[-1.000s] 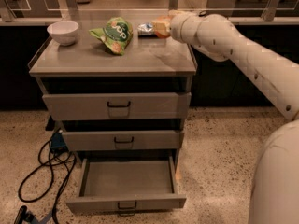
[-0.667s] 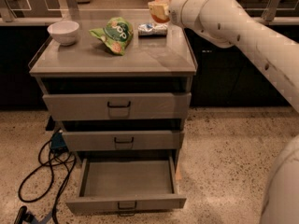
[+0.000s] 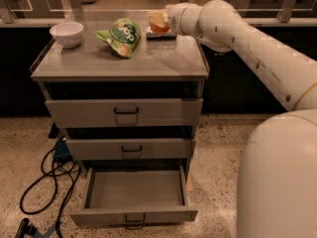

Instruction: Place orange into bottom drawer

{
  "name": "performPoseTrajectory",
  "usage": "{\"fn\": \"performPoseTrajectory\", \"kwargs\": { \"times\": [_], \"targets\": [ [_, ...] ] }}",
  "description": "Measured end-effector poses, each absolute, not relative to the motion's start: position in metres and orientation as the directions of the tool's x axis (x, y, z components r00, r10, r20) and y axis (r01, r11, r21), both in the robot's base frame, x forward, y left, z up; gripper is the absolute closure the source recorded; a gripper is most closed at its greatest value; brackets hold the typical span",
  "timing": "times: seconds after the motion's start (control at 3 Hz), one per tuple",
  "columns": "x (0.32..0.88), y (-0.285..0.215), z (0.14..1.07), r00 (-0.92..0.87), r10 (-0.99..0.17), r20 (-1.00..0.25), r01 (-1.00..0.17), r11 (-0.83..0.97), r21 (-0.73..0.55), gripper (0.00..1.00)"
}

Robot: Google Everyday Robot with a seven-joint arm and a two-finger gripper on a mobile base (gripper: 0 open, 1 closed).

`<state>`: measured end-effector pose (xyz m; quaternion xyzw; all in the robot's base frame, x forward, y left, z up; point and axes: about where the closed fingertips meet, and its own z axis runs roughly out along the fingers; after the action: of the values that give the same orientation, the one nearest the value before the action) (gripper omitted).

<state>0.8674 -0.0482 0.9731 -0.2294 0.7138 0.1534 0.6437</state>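
The orange (image 3: 159,27) is held in my gripper (image 3: 158,22) at the back right of the cabinet top, just above a small silver item (image 3: 163,34). The gripper's pale fingers (image 3: 157,17) are shut around the fruit, which shows only in part below them. My arm (image 3: 233,31) reaches in from the right. The bottom drawer (image 3: 133,215) is pulled open near the floor, well below and in front of the gripper; its grey inside holds nothing.
A green snack bag (image 3: 120,36) and a white bowl (image 3: 67,33) sit on the grey cabinet top (image 3: 148,63). The two upper drawers (image 3: 126,112) are nearly closed. Black cables (image 3: 44,182) lie on the floor at the left. My white body (image 3: 277,182) fills the lower right.
The gripper still holds the orange above the cabinet top and has shifted a little left. The view has not shifted, so the cabinet sits in the same place in the frame.
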Motion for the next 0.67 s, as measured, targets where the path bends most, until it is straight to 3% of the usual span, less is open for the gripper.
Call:
{"fn": "performPoseTrajectory", "kwargs": {
  "times": [0.33,0.67],
  "targets": [
    [0.91,-0.099,0.897,-0.283,0.0,-0.959,-0.498,0.855,0.147,1.0],
    [0.923,-0.123,0.866,-0.366,0.014,-0.931,-0.481,0.853,0.202,1.0]
  ]
}}
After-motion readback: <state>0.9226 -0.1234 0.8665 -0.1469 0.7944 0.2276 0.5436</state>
